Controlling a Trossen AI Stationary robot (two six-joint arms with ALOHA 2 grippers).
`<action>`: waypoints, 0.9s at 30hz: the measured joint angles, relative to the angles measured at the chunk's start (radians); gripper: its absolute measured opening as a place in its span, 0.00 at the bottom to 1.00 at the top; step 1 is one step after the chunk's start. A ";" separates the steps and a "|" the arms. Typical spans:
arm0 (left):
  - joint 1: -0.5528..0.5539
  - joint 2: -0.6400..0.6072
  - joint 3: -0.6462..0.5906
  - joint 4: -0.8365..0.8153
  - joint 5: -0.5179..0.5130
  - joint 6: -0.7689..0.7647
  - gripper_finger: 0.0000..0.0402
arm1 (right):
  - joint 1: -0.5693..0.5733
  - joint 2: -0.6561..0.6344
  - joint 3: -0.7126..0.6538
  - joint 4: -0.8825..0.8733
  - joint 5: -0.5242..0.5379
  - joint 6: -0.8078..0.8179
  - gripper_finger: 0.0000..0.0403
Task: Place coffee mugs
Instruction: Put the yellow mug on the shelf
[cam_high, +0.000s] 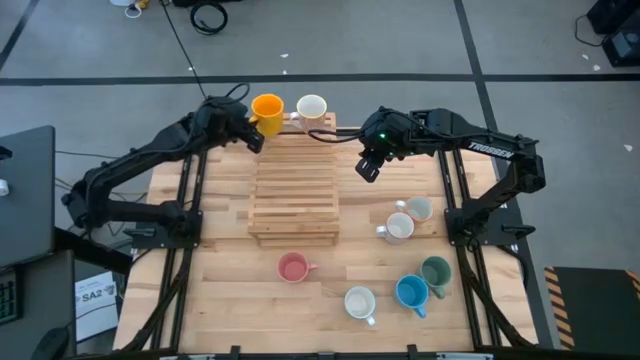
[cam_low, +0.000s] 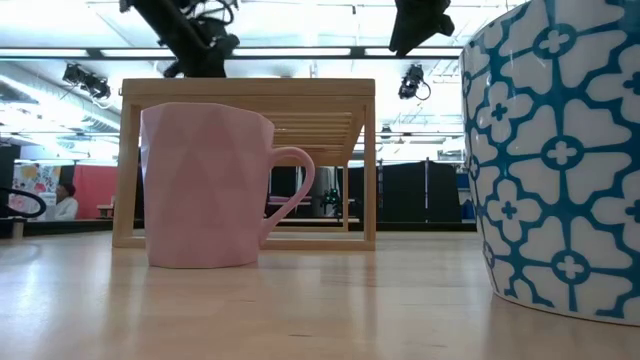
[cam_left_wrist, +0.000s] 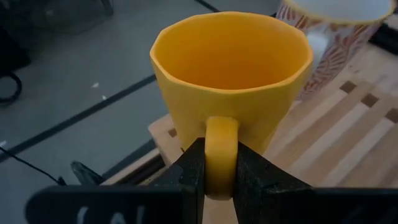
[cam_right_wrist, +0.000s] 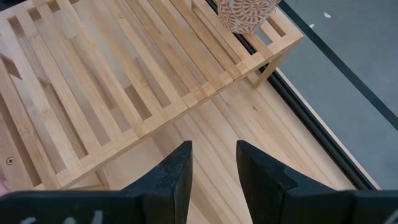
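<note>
In the left wrist view we see the left gripper (cam_left_wrist: 221, 171) clamped on the handle of the orange mug (cam_left_wrist: 231, 74), which stands upright with its mouth up, at the upper left corner of the slatted wooden rack (cam_high: 295, 185) in the high view. The patterned white mug (cam_high: 311, 109) stands just beside it on the same far edge, so we judge the coming move turns on setting orange down without nudging it. The left arm reaches in from the left of the frame. The right gripper (cam_high: 368, 165) hovers off the rack's right side, fingers apart and empty. The pink mug (cam_high: 292, 267) and the rest wait in the lower frame.
</note>
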 joint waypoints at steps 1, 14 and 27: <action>0.002 0.013 0.000 0.011 0.009 0.000 0.14 | 0.000 0.000 0.000 0.000 0.000 0.000 0.32; 0.003 0.087 0.000 0.078 0.029 0.026 0.15 | 0.000 0.000 0.000 0.000 -0.002 0.000 0.32; 0.008 0.087 0.001 0.070 0.029 0.121 0.15 | 0.000 0.000 0.000 0.000 -0.003 0.000 0.32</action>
